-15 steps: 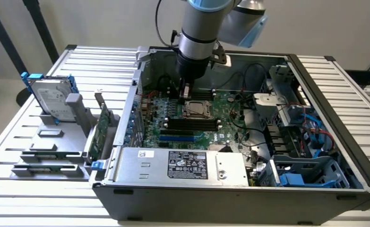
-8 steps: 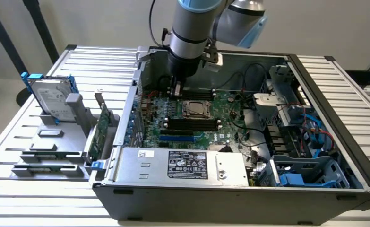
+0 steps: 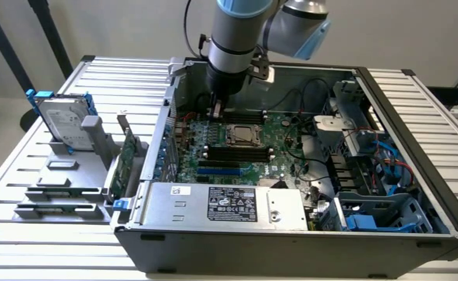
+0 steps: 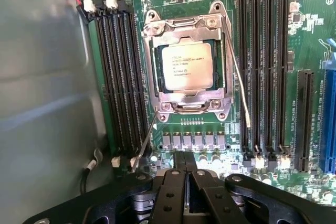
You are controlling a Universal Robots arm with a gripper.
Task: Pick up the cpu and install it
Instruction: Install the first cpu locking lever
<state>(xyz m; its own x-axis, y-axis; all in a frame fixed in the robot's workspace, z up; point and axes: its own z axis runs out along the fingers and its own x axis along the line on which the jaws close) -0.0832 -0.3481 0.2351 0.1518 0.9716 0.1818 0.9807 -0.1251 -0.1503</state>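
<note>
**Silver cpu seated, gripper empty**

Grey case holds the green mobo. The cpu lies flat in its socket mid-board, between the RAM slots, w/ a metal frame round its rim. It has a square, dull lid w/ faint print. Pick & place look done; latching unclear. The gripper is fully closed on nothing, just above the board beside the socket.

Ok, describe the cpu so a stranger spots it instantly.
Inside the open grey computer case lies a green motherboard. At its middle sits the cpu, a small flat square chip with a dull silver top. Long black memory slots flank it; it alone is square and silver.
</note>
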